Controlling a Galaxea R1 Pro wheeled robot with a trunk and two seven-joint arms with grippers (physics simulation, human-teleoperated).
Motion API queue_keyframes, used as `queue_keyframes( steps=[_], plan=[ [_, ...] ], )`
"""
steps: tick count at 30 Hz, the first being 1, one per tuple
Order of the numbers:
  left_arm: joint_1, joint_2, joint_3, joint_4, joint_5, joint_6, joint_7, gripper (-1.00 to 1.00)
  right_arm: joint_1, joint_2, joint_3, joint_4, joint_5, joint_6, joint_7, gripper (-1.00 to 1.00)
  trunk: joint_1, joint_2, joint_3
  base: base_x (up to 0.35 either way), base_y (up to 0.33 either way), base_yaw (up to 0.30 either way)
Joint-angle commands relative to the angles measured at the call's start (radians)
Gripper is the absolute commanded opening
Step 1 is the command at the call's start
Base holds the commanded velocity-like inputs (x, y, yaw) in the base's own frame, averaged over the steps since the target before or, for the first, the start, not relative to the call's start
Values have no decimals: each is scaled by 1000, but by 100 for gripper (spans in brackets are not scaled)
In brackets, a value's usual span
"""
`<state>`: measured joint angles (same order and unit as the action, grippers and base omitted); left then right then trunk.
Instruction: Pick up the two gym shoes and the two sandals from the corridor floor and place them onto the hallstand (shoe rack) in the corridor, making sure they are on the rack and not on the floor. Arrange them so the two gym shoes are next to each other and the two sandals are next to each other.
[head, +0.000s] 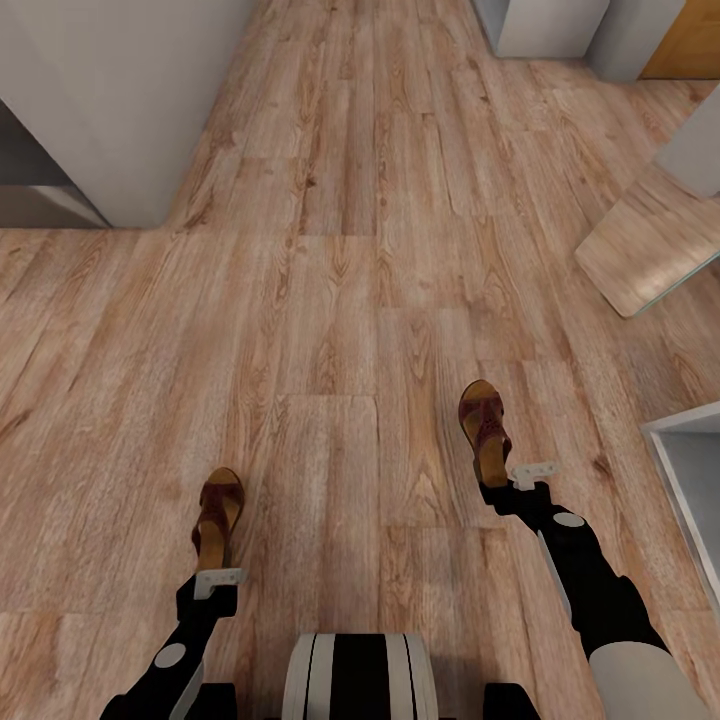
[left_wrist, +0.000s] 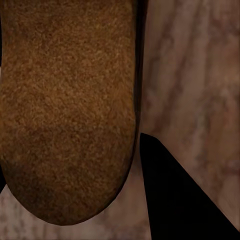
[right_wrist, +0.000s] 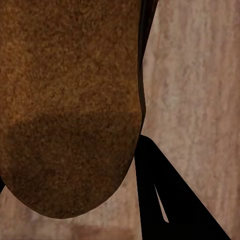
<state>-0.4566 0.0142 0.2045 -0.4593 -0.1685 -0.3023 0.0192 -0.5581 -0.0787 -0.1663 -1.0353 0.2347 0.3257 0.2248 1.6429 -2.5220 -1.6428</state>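
Carrying step. Left tool (head: 213, 568) and right tool (head: 503, 482) each hold a dark brown strappy leather sandal (head: 218, 515) (head: 484, 425) above wood-plank floor (head: 340, 330). Next, probably: find hallstand.

I can read no text, label, brand, number or sign anywhere: nothing on the sandals, the floor, the arms or the furniture around me.
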Motion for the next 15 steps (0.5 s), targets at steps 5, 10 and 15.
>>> queue_keyframes(
  steps=[5, 10, 15],
  plan=[
    [-1, -1, 4, -1, -17, -4, 4, -100, 0, 0, -2, -2, 6, 6, 7, -100, 0, 0, 0, 0, 0, 0],
    [-1, -2, 4, -2, -17, -5, 4, -100, 0, 0, -2, -3, 6, 6, 7, -100, -1, 0, 3, 0, 0, 0],
    [-1, -2, 3, -3, -17, -5, 4, -100, 0, 0, -2, -4, 6, 6, 7, -100, -3, 1, 23, 0, 0, 0]
  ],
)
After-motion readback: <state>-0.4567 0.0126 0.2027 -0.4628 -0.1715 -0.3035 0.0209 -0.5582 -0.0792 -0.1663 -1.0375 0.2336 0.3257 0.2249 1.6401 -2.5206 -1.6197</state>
